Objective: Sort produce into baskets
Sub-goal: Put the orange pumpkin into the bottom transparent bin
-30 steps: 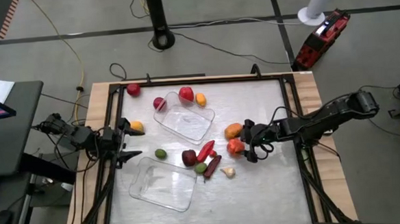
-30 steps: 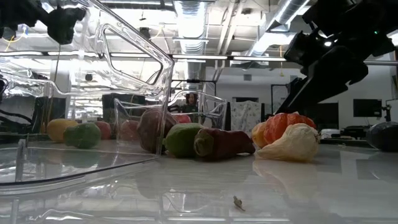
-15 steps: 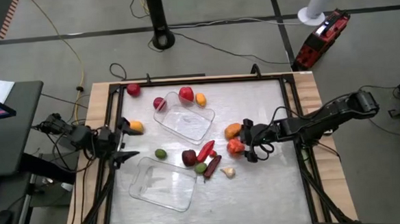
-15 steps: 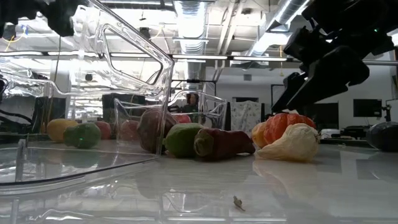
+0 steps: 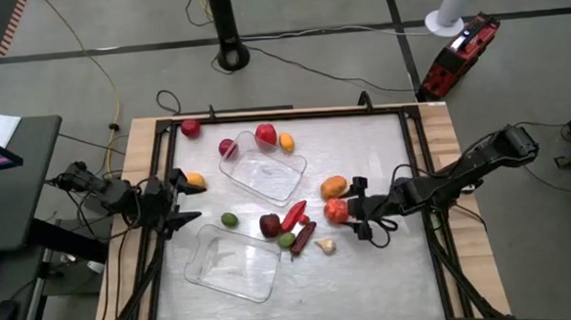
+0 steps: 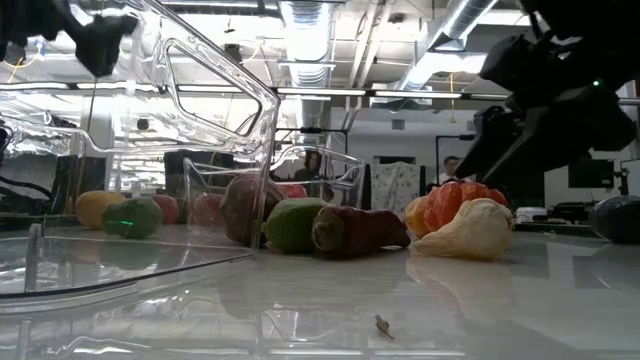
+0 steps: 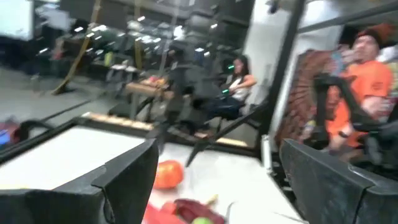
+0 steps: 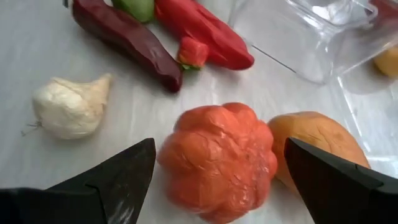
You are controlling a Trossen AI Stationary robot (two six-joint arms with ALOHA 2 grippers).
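Note:
My right gripper [image 5: 360,208] is open beside a ribbed orange-red piece [image 5: 337,210] at the table's middle right. In the right wrist view its fingers stand on either side of that piece [image 8: 217,158] without touching it. An orange piece [image 8: 317,146] lies against it, and a whitish garlic [image 8: 69,106] lies close by. Two clear trays lie on the table, one far [image 5: 263,169] and one near [image 5: 232,263]. My left gripper [image 5: 180,198] is open and empty at the table's left edge.
A red pepper [image 5: 293,214], a maroon pepper [image 5: 303,237], a dark maroon piece [image 5: 269,225] and two green pieces [image 5: 229,220] [image 5: 286,240] lie between the trays. Several red and orange pieces [image 5: 266,134] lie along the far tray's far side. A yellow-orange piece [image 5: 196,180] lies by my left gripper.
My right gripper has shifted a little toward the table's near right, staying open beside the orange-red piece. The produce has not moved.

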